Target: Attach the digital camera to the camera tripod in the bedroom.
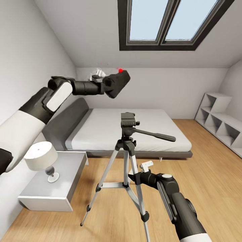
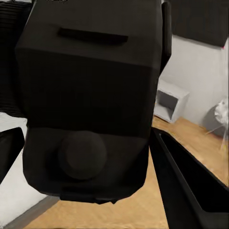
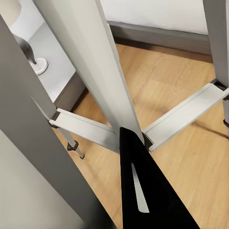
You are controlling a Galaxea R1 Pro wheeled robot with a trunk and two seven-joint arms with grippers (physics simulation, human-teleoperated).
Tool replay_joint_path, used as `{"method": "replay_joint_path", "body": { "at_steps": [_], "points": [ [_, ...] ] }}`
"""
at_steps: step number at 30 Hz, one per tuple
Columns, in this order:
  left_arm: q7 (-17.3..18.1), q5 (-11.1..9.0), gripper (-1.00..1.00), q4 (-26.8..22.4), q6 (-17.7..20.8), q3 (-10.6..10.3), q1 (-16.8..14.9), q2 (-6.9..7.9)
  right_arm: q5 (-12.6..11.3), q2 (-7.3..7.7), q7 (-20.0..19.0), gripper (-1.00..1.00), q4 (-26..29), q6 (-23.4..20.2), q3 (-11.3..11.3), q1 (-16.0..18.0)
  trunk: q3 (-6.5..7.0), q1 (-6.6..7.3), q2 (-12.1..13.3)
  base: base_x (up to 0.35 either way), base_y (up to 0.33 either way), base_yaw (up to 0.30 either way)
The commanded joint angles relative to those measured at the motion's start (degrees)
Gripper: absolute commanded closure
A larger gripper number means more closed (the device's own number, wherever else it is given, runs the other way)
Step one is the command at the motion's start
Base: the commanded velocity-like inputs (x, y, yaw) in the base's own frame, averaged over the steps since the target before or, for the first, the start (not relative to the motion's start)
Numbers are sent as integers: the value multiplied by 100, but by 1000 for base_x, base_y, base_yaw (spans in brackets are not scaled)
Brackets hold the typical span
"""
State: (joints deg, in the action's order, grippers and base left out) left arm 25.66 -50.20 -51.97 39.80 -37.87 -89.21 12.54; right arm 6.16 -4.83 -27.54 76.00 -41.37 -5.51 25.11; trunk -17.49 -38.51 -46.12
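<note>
Digital camera point(image 1: 116, 83) in left claw point(image 1: 101, 78), tilted, red button up.

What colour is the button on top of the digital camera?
Bright red: the button on the black digital camera shows best in the head view.

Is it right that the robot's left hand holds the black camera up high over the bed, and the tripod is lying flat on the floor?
Not quite. The tripod stands upright on its three legs, as the head view shows. The left gripper does hold the camera up high over the bed.
</note>
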Motion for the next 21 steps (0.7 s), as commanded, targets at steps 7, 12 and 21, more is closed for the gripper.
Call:
{"method": "replay_joint_path", "body": {
  "at_steps": [7, 12, 21],
  "points": [
    [1835, 1922, 100, 51, -1288, -99, -9, 111, 123, -1, -49, 100, 11, -18, 6, 3, -9, -2, -6, 24, 0, 0],
    [2090, 2234, 100, 157, -1542, -105, -9, 126, 122, 0, -49, 100, 18, -20, 13, 3, -9, -2, -6, 4, 0, 0],
    [2607, 2648, 100, 206, -871, -165, -15, 81, 122, 0, -56, 100, 20, -20, 15, 3, -9, -2, -6, 0, 0, 0]
  ]
}}
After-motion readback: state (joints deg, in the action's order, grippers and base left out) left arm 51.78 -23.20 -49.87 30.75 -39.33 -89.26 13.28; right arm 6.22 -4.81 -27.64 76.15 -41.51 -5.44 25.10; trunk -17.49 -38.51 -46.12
